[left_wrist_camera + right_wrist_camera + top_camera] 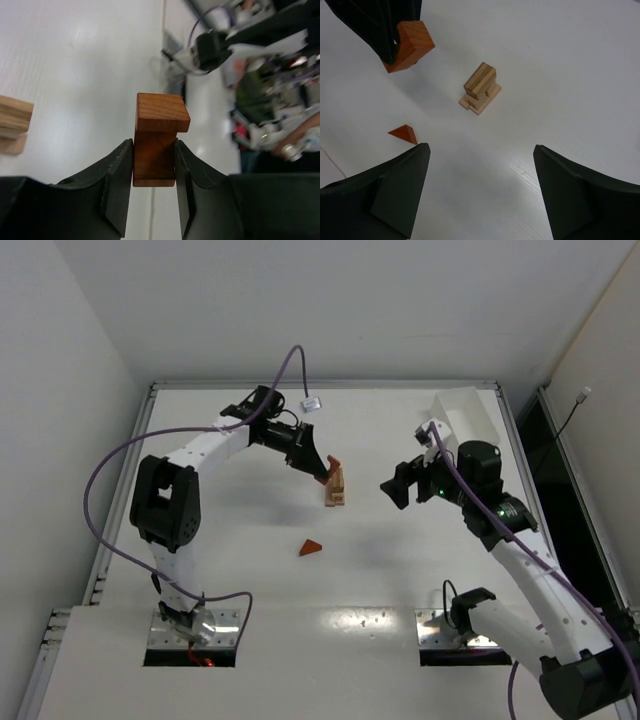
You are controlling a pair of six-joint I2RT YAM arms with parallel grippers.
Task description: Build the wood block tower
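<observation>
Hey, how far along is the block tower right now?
Done: a short stack of tan blocks stands on the table. In hand: the left gripper is shut on a reddish-brown block, held beside the stack, not yet on it. The right gripper is open and holds nothing. Left: seating that block on top, and a reddish-brown wedge lies loose on the table.

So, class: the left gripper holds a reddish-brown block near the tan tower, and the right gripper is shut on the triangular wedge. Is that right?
Not quite. The right gripper is open and holds nothing; the triangular wedge lies loose on the table, as the right wrist view shows. The left gripper does hold a reddish-brown block near the tan tower.
</observation>
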